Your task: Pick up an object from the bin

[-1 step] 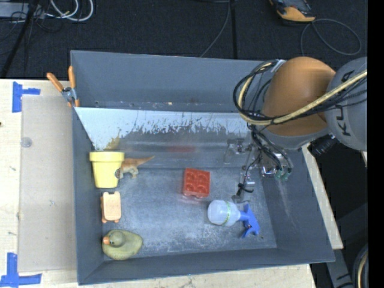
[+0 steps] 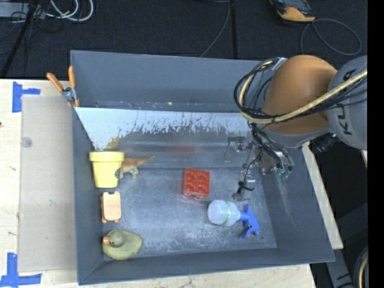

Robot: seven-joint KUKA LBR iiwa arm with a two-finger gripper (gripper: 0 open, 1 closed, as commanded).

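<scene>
My gripper (image 2: 245, 185) hangs low in the right part of the bin, under the arm's orange cover. Just below it and slightly left lies a small white spray bottle (image 2: 221, 212) with its blue trigger head at its right side. A red toy brick (image 2: 197, 183) lies flat on the floor to the gripper's left, apart from it. Nothing shows in the gripper's grasp.
Along the bin's left side lie a yellow cup (image 2: 106, 167) on its side, a small tan dinosaur (image 2: 129, 168), a peach-coloured block (image 2: 111, 206) and an olive rubber duck (image 2: 122, 244). The arm and its cables cover the bin's right rear corner.
</scene>
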